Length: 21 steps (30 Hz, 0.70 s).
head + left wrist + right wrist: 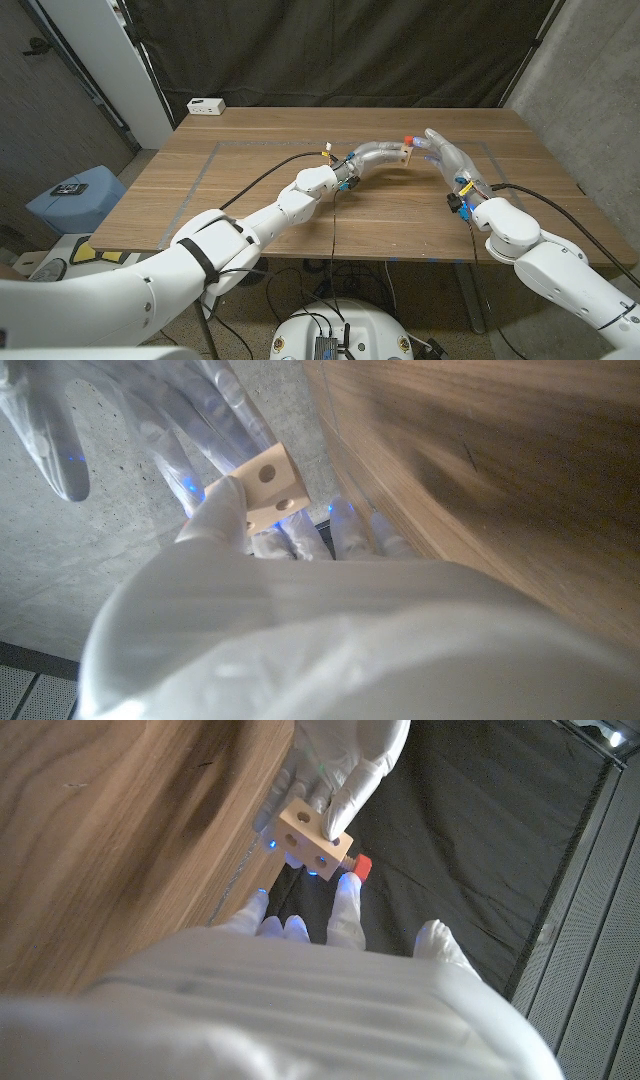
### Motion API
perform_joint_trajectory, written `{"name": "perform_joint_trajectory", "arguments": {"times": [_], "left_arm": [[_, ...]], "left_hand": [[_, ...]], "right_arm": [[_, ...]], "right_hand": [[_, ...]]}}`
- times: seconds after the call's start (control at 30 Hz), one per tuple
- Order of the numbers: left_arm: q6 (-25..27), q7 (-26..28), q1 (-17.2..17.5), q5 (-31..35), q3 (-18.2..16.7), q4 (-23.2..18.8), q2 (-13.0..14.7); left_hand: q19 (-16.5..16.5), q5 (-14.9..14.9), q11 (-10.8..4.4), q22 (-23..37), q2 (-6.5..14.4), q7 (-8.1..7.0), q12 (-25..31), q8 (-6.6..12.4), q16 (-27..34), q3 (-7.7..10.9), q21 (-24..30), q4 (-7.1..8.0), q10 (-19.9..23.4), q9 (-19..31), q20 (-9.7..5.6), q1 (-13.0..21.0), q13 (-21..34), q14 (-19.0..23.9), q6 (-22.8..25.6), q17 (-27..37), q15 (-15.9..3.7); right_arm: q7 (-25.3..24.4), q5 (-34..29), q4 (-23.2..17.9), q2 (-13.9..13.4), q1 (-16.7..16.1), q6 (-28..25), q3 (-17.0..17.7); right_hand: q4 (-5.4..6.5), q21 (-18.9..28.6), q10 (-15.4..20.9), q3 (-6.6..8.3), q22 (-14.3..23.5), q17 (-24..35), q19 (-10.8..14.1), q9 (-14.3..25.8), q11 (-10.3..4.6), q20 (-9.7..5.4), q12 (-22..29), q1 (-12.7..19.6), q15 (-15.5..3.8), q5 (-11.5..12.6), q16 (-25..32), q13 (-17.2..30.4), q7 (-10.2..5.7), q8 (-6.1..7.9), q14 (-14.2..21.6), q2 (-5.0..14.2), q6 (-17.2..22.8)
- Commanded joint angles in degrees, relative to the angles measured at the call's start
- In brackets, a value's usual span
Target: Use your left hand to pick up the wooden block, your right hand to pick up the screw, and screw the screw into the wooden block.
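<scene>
The left robot hand [372, 157] holds the block [404, 154] above the table [250, 190] (mid-air), a fingertip of the right robot hand [447, 156] touching the screw in its end.

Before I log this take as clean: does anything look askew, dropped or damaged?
Nothing stands out. The left hand holds the wooden block above the table, and the right hand touches the red-headed screw in its end. The block looks intact, its holes clean. A white power strip sits at the far corner.
</scene>
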Motion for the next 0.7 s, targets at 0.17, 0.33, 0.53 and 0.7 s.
{"name": "perform_joint_trajectory", "arguments": {"times": [0.17, 0.33, 0.53, 0.7], "left_arm": [[-0.7, -0.5, -0.3, 0.1, -0.2, 1.1, -0.5], [-0.7, -0.5, -0.3, 0.2, -0.2, 0.9, -0.5], [-0.3, -0.2, 0.1, 0.4, 0.0, -0.5, 0.1], [0.5, 0.1, 0.6, 0.6, 0.1, -2.2, 0.7]], "left_hand": [[0.4, 0.4, 0.55, 0.3, 0.5, 0.77, 0.5, 0.27, 0.1, 0.33, 0.4, -0.1, 0.1, 0.3, 0.28, 0.4, 0.2, 0.4, 1.4, 0.2, -1.62], [0.4, 0.4, 0.47, 0.3, 0.4, 0.73, 0.5, 0.3, 0.1, 0.32, 0.4, -0.11, 0.1, 0.2, 0.26, 0.4, 0.2, 0.4, 1.5, 0.2, -1.65], [0.3, 0.4, 0.56, 0.3, 0.5, 0.79, 0.6, 0.21, 0.1, 0.32, 0.4, -0.07, 0.1, 0.3, 0.3, 0.3, 0.2, 0.4, 1.2, 0.2, -1.63], [0.4, 0.4, 0.53, 0.3, 0.6, 0.87, 0.6, 0.25, 0.1, 0.36, 0.4, -0.07, 0.1, 0.3, 0.33, 0.3, 0.2, 0.3, 1.3, 0.2, -1.52]], "right_arm": [[-0.2, 0.2, -0.2, -0.2, -0.6, -0.2, 0.6], [-0.3, 0.1, -0.3, -0.2, -0.7, -0.3, 0.7], [-0.4, -0.1, 0.1, -0.1, -0.7, 0.0, 1.0], [-0.2, 0.0, 0.6, 0.2, -0.8, 0.8, 1.3]], "right_hand": [[-0.29, -0.1, 0.2, 0.2, 0.1, 0.0, 0.4, 0.1, 0.17, 0.07, 0.0, 0.0, -0.31, -0.3, 0.4, 0.1, -0.38, -0.02, -0.1, 0.29, 0.1], [-0.32, -0.1, 0.2, 0.22, 0.1, 0.0, 0.4, 0.1, 0.15, 0.07, 0.0, 0.0, -0.34, -0.3, 0.4, 0.1, -0.4, -0.04, -0.1, 0.33, 0.0], [-0.4, -0.1, 0.1, 0.21, 0.1, 0.0, 0.4, 0.1, 0.16, 0.05, -0.1, -0.1, -0.29, -0.3, 0.4, 0.1, 0.01, -0.3, -0.1, 0.31, -0.6], [-0.46, -0.2, -0.1, 0.17, 0.1, 0.0, 0.3, 0.1, 0.18, 0.03, -0.2, -0.2, -0.34, -0.3, 0.3, 0.1, 0.27, -0.57, -0.2, 0.24, -1.5]]}}
